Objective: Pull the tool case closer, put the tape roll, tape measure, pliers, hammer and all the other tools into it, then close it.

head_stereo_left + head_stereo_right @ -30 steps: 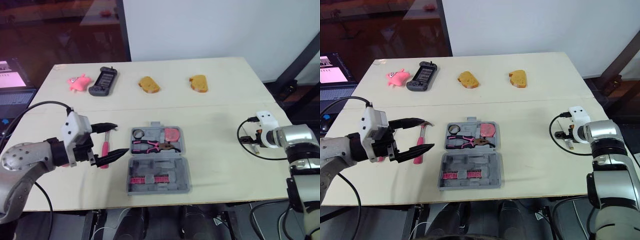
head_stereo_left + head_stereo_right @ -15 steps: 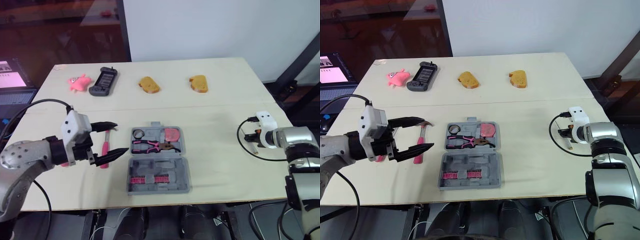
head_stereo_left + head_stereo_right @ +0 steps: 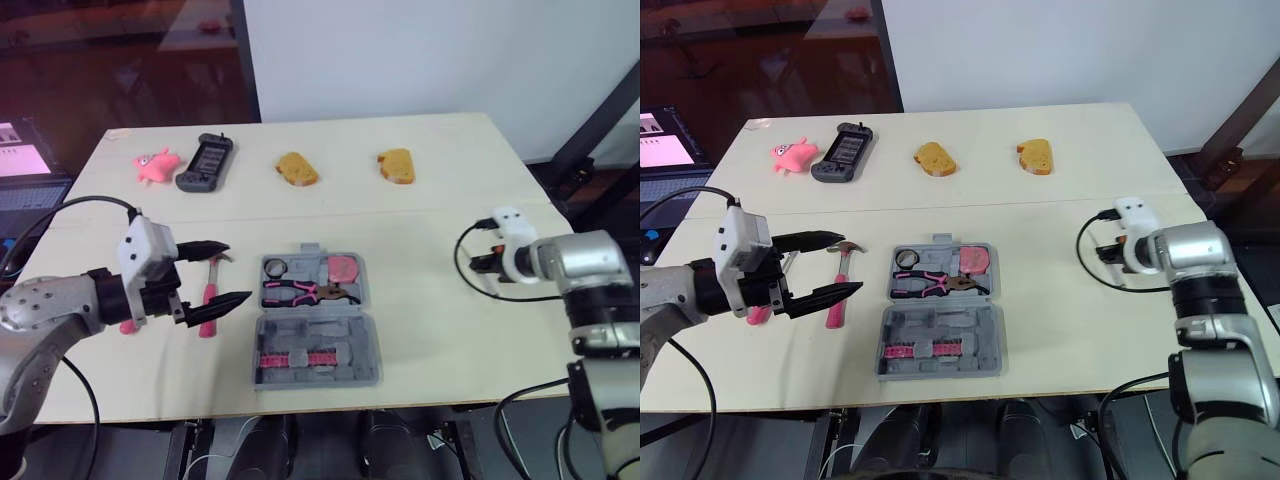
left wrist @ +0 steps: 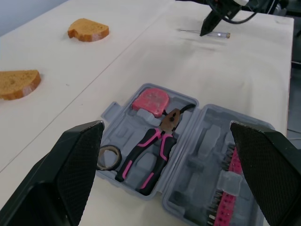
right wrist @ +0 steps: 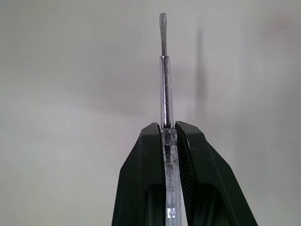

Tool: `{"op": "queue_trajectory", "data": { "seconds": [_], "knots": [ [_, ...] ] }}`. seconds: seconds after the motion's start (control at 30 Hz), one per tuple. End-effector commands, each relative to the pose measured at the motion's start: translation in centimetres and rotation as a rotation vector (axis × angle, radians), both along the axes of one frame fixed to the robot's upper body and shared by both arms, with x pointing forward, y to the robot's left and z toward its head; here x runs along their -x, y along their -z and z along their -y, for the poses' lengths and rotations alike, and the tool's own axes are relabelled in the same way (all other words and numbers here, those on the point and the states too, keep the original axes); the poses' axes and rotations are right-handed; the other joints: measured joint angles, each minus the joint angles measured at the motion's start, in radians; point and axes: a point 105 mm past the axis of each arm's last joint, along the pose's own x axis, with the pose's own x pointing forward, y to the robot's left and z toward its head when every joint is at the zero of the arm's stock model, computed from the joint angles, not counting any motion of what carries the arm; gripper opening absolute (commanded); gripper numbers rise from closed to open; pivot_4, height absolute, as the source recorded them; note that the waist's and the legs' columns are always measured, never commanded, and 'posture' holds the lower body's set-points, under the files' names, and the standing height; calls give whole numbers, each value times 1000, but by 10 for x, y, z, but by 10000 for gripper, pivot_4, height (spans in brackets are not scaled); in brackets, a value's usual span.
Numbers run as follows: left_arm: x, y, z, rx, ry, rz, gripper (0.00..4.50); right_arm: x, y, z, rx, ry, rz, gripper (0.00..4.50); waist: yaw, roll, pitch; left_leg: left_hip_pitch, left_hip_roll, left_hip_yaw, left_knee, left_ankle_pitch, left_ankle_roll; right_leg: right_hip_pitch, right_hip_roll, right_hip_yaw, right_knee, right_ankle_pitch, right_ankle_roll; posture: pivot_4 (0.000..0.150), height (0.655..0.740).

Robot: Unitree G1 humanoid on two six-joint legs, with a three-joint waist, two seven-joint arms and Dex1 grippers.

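Observation:
The grey tool case (image 3: 345, 328) lies open at the table's middle. Its far half holds a tape roll (image 3: 277, 266), pink-handled pliers (image 3: 300, 292) and a pink tape measure (image 3: 344, 268). Left of the case, a pink-handled hammer (image 3: 208, 295) lies on the table. My left gripper (image 3: 238, 272) stands open high above it, pointing at the case. At the right side of the table, my right gripper (image 5: 168, 128) is shut on a screwdriver (image 5: 164, 84) with a clear handle. The screwdriver (image 4: 207, 32) sits low over the table, its blade pointing outward.
Along the far edge of the table lie a pink toy (image 3: 153, 165), a black handheld console (image 3: 204, 160) and two bread slices (image 3: 298, 169) (image 3: 397, 166). A laptop (image 3: 25, 175) stands off the table's left side. Bare table separates the case from the right gripper.
My right gripper has shut on the screwdriver and moved left, toward the case. My left gripper has drifted slightly left and stays open.

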Motion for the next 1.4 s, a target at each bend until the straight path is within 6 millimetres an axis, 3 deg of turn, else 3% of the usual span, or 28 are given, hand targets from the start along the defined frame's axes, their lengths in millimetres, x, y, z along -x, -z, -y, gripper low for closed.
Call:
{"op": "queue_trajectory", "data": {
  "seconds": [0.03, 0.23, 0.43, 0.67, 0.83, 0.97, 1.17, 1.27, 1.4],
  "knots": [
    [1, -6, 4, -10, 21, 41, 45000, 13, -6, -39, -18, -55, 0, 245, 1, 0, 0, -1, 0, 0, 0, 0, 0, -1, 0, 0, 0, 0, 0, 1500, 7400],
    [2, -4, 1, -10, 15, 37, 45000, 38, 11, -79, 7, -109, -36, 245, 5, 0, 0, -1, -1, 0, 1, 0, 0, -1, 0, 0, 0, 0, 0, 1500, 7400],
    [3, -2, -1, -17, 16, 25, 45000, 52, 32, -90, 7, -118, -71, 245, 2, 0, 0, -1, 0, 0, 1, 0, 0, -1, 0, 0, 0, 0, 0, 1500, 7400],
    [3, 0, -1, -27, 29, 14, 45000, 56, 38, -93, -7, -104, -75, 245, 1, -1, 0, -1, 0, 0, 1, 0, 0, -1, 0, 0, 0, 0, 0, 1500, 7400],
    [3, 1, -2, -27, 30, 9, 45000, 53, 31, -90, -11, -101, -54, 23661, 1, -1, 0, 0, 0, 0, 1, 0, 0, -1, 0, 0, 0, 0, 0, 1500, 7400],
    [3, 2, -2, -25, 29, 4, 45000, 36, -1, -84, -57, -95, 23, 44142, 2, 0, 0, -1, 0, 1, 1, 0, 0, -1, 0, 0, 0, 0, 0, 1500, 7400],
    [2, -1, -2, -8, 30, 9, 45000, 21, -58, -87, -187, -207, 102, 44640, 1, 0, 0, -1, 0, 1, 0, 0, 0, -1, 0, 0, 0, 0, 0, 1500, 7400],
    [1, -6, -3, 42, 18, 21, 45000, 22, -84, -97, -202, -372, 187, 44640, 0, 0, 0, -1, 0, 1, 0, 0, 0, -1, 0, 0, -1, 0, 0, 1500, 7400],
    [11, -13, -4, 99, 36, -13, 45000, 34, -93, -101, 126, -850, 480, 44640, 4, -2, 1, -2, -1, 2, 0, 0, 1, 0, -1, -2, -2, -1, 1, 1500, 7400]
  ]
}}
